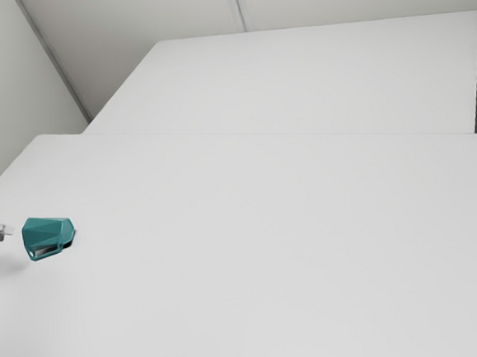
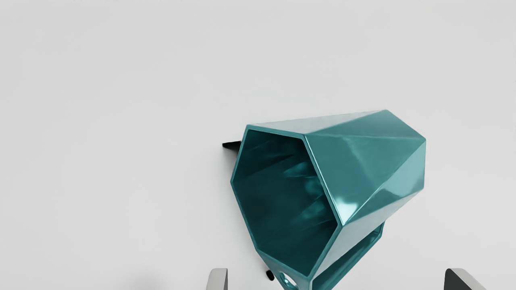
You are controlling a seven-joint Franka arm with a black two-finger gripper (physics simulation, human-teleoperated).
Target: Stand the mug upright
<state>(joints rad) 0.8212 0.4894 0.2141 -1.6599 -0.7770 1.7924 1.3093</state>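
A glossy teal mug with faceted sides lies tipped over on a pale table, just beyond the gripper, mouth showing, handle nearest the fingers. The gripper is released, fingers wide apart. Black patches edge the mug.

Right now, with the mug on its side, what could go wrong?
The mug could roll or slide if bumped off-centre. Its handle reaches toward the space between the open gripper's fingers and might foul the grip. Its slanted, glossy facets may slip during tipping.
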